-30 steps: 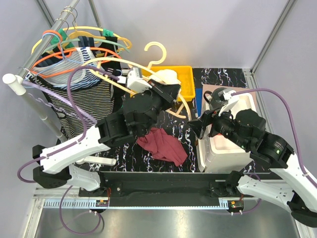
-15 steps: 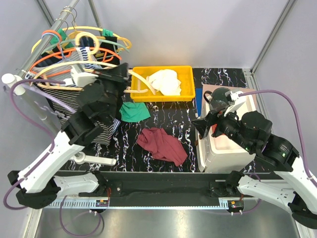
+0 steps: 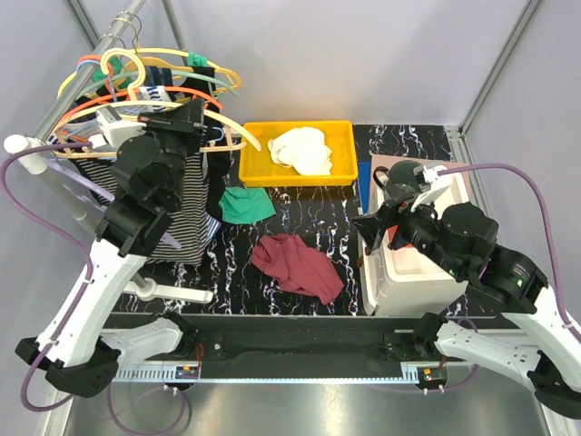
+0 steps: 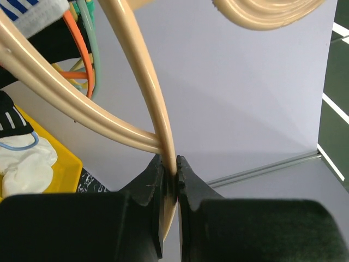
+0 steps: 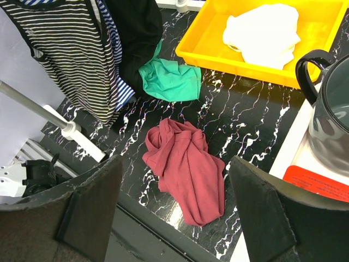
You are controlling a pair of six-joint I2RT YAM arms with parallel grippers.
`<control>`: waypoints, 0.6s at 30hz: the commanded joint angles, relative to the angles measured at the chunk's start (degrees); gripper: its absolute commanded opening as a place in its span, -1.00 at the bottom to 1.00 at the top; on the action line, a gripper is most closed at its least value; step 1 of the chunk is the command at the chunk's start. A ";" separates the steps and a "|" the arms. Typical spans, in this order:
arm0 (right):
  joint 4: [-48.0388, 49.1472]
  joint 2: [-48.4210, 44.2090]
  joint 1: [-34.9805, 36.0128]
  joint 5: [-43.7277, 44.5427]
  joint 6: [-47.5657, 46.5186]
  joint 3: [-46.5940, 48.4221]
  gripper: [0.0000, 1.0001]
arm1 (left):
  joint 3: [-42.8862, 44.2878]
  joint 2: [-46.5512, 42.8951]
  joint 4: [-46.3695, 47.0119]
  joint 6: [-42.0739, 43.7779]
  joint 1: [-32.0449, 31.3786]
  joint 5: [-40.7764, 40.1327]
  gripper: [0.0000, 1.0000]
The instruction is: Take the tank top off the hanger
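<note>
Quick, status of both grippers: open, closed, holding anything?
Left gripper: closed, fingers clamped on the cream hanger.
Right gripper: open, holding nothing.

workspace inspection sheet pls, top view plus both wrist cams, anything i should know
surface: black marbled table, two garments lying on it
job's things: cream hanger up by the rack, the stretch in view bare; striped tank top hanging on the rack
clutter: red garment and green garment crumpled on the table; yellow bin holding white cloth; grey pot on a white box
hands: left hand shut on the cream hanger; right hand open, holding nothing, above the table
cables: purple cables looping off both arms, no snag seen
surroundings: metal rail crowded with coloured hangers; grey walls
</note>
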 commanded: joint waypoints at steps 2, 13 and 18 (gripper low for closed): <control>0.30 -0.63 -0.07 1.64 -0.28 1.62 0.74 | -0.36 -0.30 3.56 -2.60 6.11 11.44 -1.00; 0.30 -0.54 -0.07 0.42 -0.01 0.83 0.75 | -3.61 -3.29 3.38 -4.97 13.23 18.13 -1.00; 0.39 0.07 -0.07 0.77 -0.63 1.62 0.75 | -4.84 -5.75 4.09 -4.71 15.00 16.64 -1.00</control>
